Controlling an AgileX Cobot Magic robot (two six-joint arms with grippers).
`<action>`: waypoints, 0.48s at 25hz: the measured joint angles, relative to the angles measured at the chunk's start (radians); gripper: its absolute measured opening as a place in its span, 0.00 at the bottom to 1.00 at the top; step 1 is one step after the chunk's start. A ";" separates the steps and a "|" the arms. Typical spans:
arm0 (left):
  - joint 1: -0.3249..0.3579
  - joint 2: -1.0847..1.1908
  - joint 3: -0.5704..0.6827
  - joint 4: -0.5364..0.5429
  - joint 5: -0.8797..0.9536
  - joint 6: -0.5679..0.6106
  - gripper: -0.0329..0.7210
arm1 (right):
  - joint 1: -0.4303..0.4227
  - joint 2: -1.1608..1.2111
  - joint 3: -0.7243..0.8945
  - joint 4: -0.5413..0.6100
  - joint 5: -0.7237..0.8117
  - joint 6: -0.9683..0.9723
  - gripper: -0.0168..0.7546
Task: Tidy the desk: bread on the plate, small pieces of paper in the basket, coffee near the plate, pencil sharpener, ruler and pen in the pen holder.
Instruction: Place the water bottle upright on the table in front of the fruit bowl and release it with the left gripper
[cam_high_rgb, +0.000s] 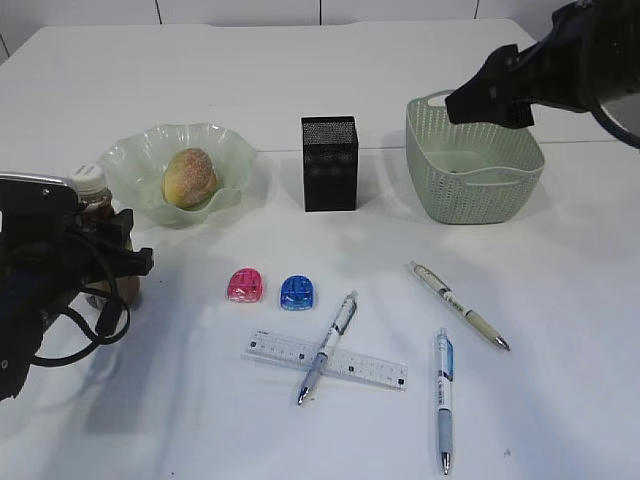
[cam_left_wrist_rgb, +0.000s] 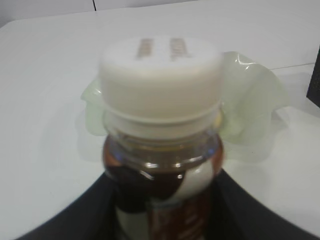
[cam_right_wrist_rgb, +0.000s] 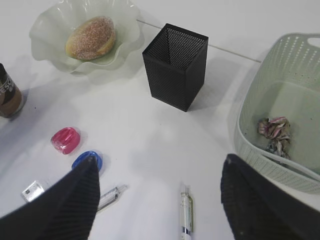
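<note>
Nearest the camera, along the bottom of the exterior view, three pens are lying loose: one at lower right (cam_high_rgb: 443, 400), one slanting at right of centre (cam_high_rgb: 459, 305), and one (cam_high_rgb: 328, 347) lying across the clear ruler (cam_high_rgb: 325, 360). Just above them the pink sharpener (cam_high_rgb: 246, 285) and blue sharpener (cam_high_rgb: 297, 292) are sitting side by side.

At the left edge, the left gripper (cam_high_rgb: 105, 262) is clasping the coffee bottle (cam_left_wrist_rgb: 162, 165); its dark jaws are flanking the bottle's body in the wrist view, with the green plate (cam_left_wrist_rgb: 250, 100) directly behind. The coffee step appears to be in hand, and the bottle is already standing close to the plate, so the next move is probably letting go and backing out leftward without tipping it.

Further back, the bread (cam_high_rgb: 189, 177) is resting on the plate, the black pen holder (cam_high_rgb: 329, 162) is standing at centre, and crumpled paper (cam_right_wrist_rgb: 274, 132) is lying in the basket (cam_high_rgb: 520, 195). The right gripper (cam_right_wrist_rgb: 157, 200) is hanging spread wide and empty at upper right. Open tabletop is surrounding the stationery, leaving room for approach.
</note>
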 joint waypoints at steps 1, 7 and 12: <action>0.000 0.000 0.000 0.002 0.000 0.000 0.45 | 0.000 -0.007 0.000 -0.010 0.010 0.012 0.78; 0.000 0.000 0.000 0.002 0.000 -0.002 0.45 | 0.000 -0.051 0.000 -0.039 0.022 0.038 0.74; 0.000 0.000 0.000 0.002 0.000 -0.004 0.45 | 0.000 -0.086 0.000 -0.039 0.031 0.040 0.67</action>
